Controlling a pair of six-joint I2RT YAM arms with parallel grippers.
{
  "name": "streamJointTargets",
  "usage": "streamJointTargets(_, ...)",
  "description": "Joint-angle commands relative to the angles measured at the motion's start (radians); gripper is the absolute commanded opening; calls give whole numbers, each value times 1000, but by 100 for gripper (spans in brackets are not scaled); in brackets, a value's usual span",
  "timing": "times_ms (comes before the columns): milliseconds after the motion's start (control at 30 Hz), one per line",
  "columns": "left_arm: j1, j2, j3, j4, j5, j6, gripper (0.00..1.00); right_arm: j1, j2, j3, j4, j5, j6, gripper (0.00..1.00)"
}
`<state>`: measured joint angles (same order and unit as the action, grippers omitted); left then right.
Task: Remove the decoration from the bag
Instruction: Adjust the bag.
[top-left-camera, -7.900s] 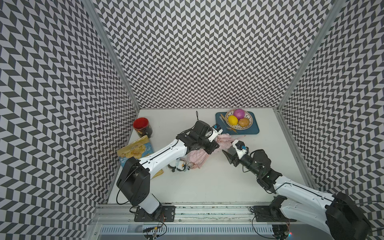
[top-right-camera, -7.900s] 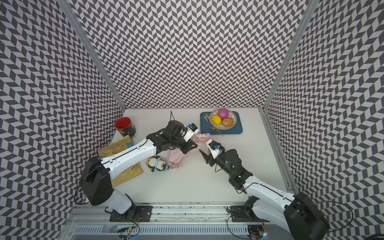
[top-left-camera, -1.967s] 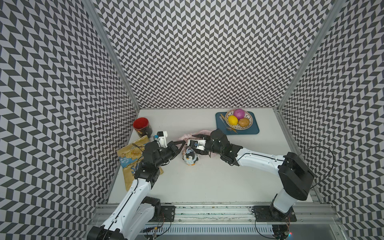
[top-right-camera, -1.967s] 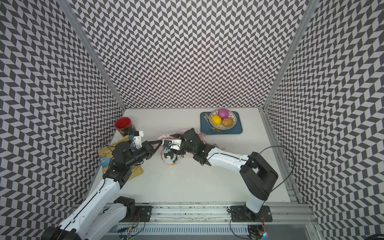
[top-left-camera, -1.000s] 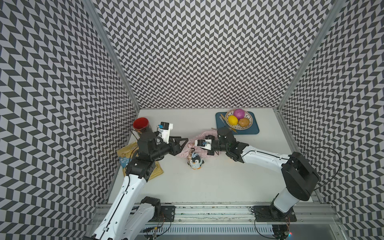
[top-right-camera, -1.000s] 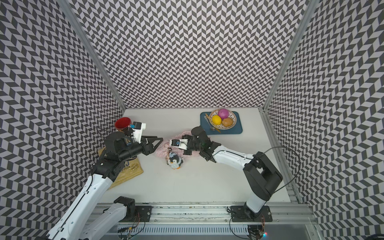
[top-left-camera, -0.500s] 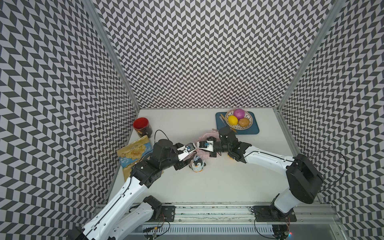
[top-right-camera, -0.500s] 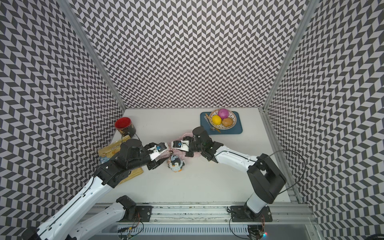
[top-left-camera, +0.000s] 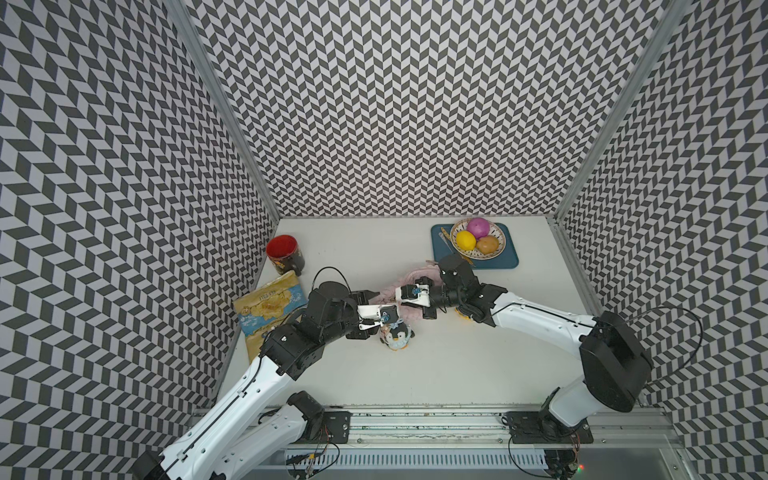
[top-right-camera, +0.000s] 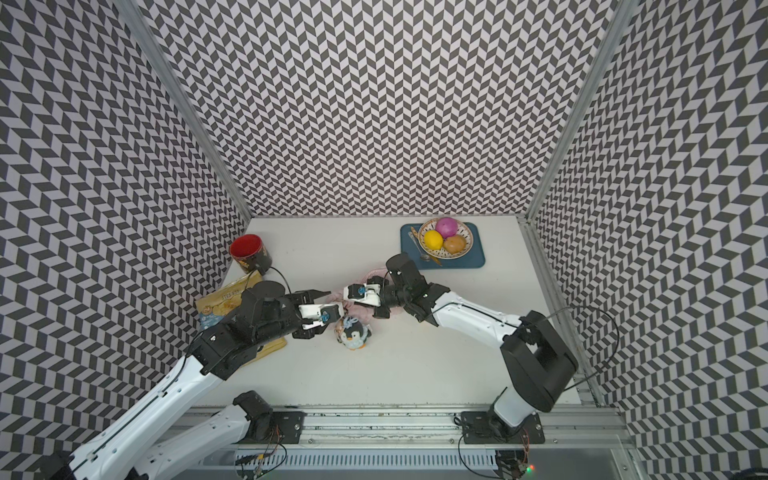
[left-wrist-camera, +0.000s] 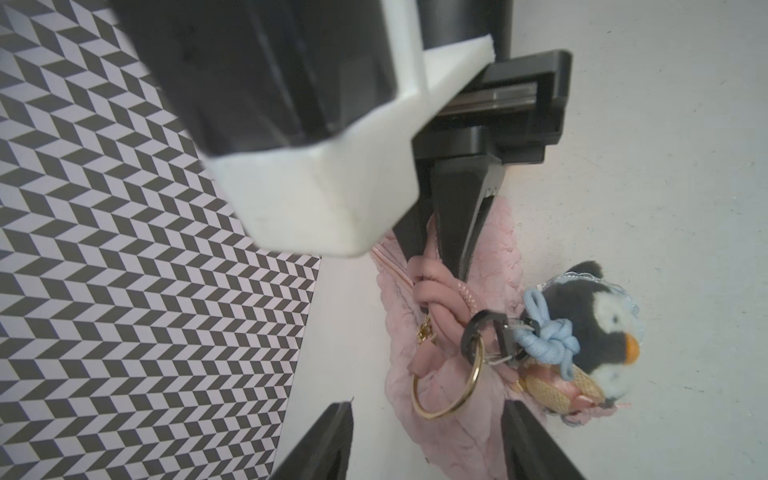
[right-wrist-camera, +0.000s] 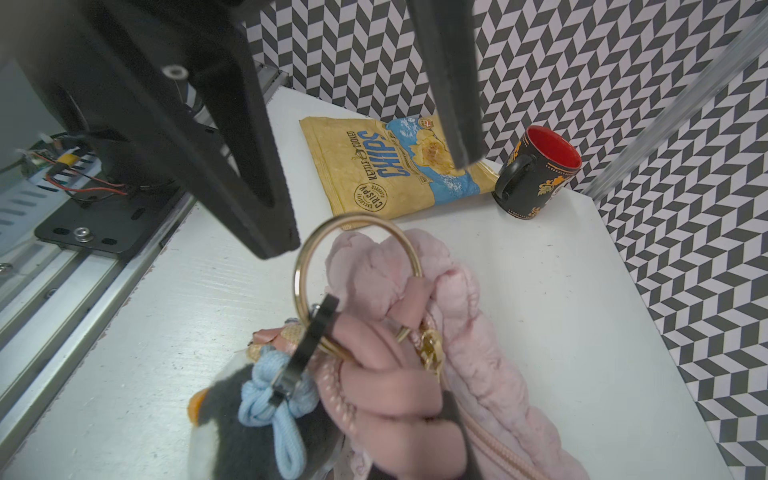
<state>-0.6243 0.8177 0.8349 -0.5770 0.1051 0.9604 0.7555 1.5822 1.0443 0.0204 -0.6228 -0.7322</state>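
Both arms reached inward, nearly meeting; left gripper (right-wrist-camera: 374, 203) fingers stood spread, right gripper (left-wrist-camera: 452, 251) fingers pinched together.

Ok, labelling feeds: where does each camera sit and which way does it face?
Top views: high at the near side, looking down on the table; left arm and right arm show.
Left wrist: on the left arm, facing bag and penguin; both arms' jaws show.
Right wrist: on the right arm, facing chips packet and mug; left arm's jaws show.
Shared: both wrist views show the gold ring.
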Motion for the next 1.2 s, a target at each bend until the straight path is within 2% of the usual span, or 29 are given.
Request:
streamJointTargets(0,-15,20,16,35,16,44,59,-4,-53,-4,30,-47,18,0)
streamJointTargets(200,-17,58,30,53,-3,30,43,-4,-57,-16,26,-62,19,0)
streamJointTargets(333,-17,45,28,73,-22,5,15,-4,-54,-17,21,-59,17,0)
streamJointTargets(500,-17,17,20,67,-36,6,12,-4,-44,-20,31,-56,19,0)
streamJointTargets(600,-16,4,18,59,-12,-3,2,-7,-36,-20,37,-50,26,1)
streamJointTargets(667,-15,-1,23,50,10,-6,0,-11,-39,-29,69,-39,54,6)
streamJointTargets(800,-17,10,42,23,59,-18,0,-24,-74,-68,153,-29,117,25)
streamJointTargets(967,-17,20,52,42,107,-98,0,-65,-157,-132,226,-29,117,25)
streamJointTargets(1000,-17,26,61,50,114,-126,0,-72,-174,-147,236,9,185,44)
streamJointTargets(1067,-17,41,80,57,116,-182,0,-89,-223,-196,277,37,288,52)
streamJointTargets(1167,-17,78,128,35,103,-247,0,-93,-302,-262,287,144,401,58)
